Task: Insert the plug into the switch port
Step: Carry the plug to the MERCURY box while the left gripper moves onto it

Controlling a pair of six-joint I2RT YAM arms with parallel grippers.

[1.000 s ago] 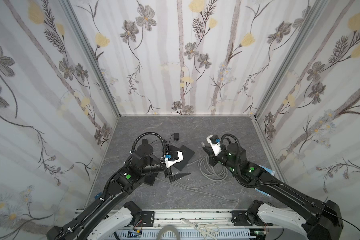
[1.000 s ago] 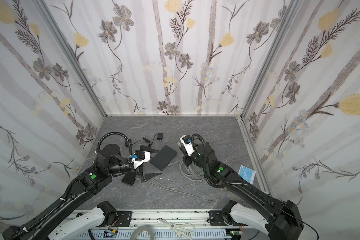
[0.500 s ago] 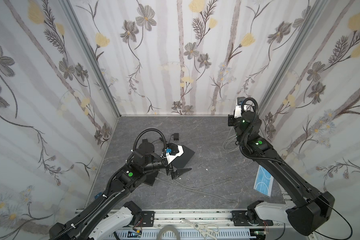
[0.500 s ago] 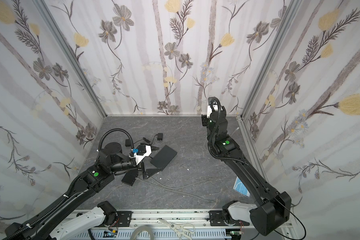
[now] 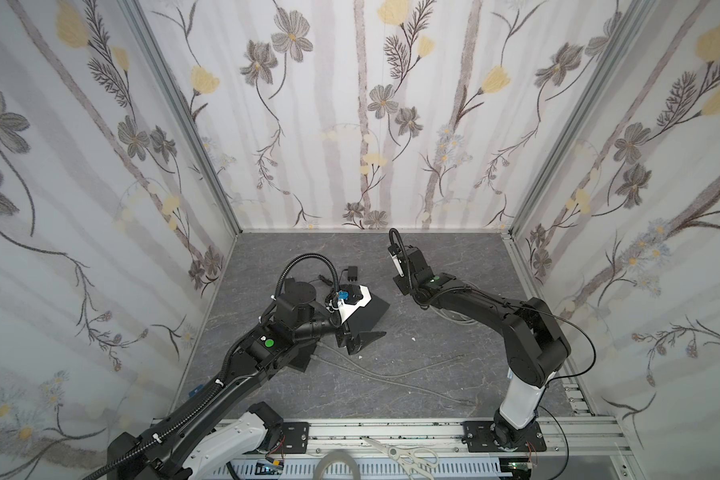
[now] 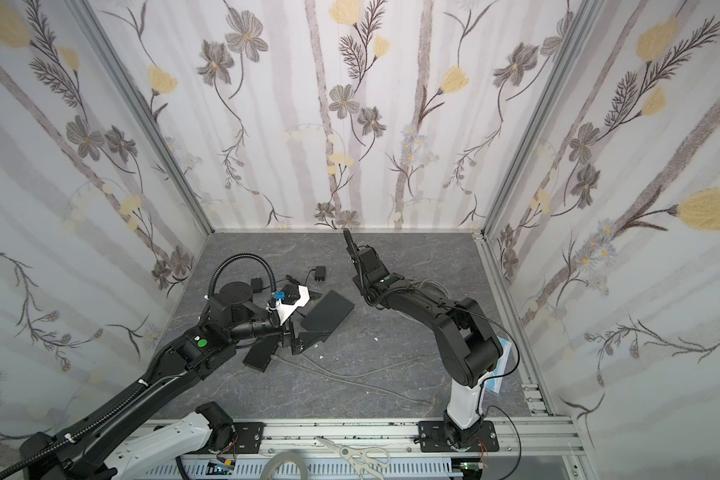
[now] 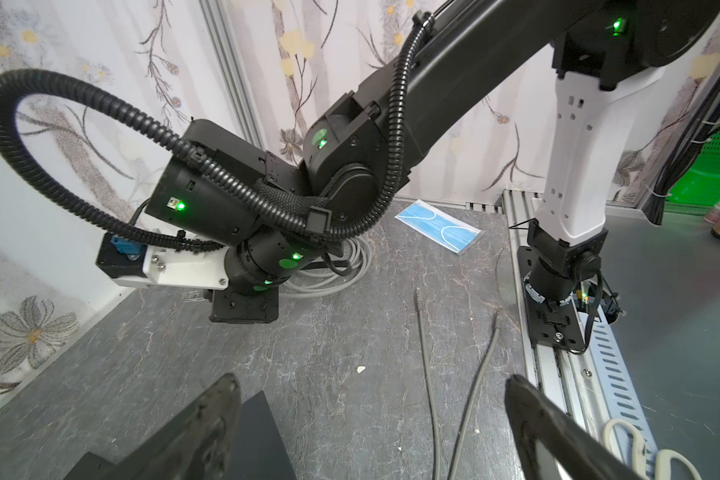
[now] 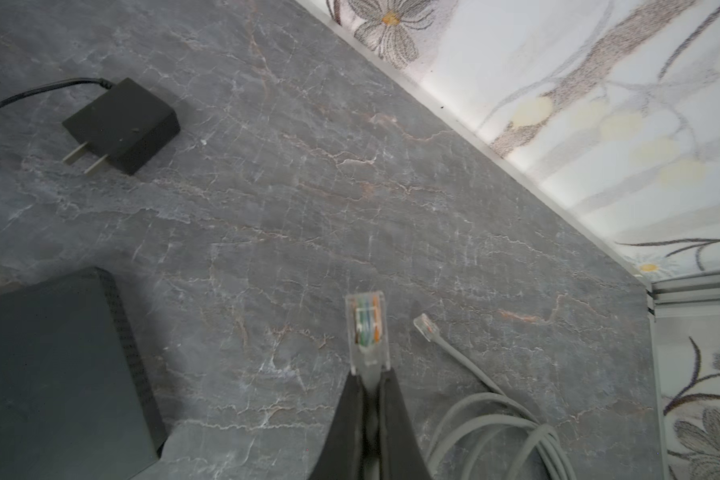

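My right gripper (image 8: 368, 376) is shut on a clear plug (image 8: 366, 332) that sticks out past its tips, above the grey floor. The black switch (image 8: 51, 374) lies a short way to one side of the plug; its ports do not show. In both top views the switch (image 5: 368, 309) (image 6: 327, 311) lies mid-floor, with the right wrist (image 5: 412, 270) just to its right hiding the fingertips. My left gripper (image 7: 371, 399) (image 5: 362, 338) stands open and holds nothing, low at the switch's near edge.
A second plug (image 8: 425, 326) lies loose beside coiled grey cable (image 8: 495, 432). More cable (image 5: 391, 374) trails toward the front. A black power adapter (image 8: 121, 124) lies behind the switch. Another black box (image 6: 260, 353) sits under the left arm. A blue mask (image 7: 437, 226) lies at right.
The right arm rose from the cable coil toward the back right corner, then came down again right of the switch, still shut. The coil shifted right. The left arm barely moved.
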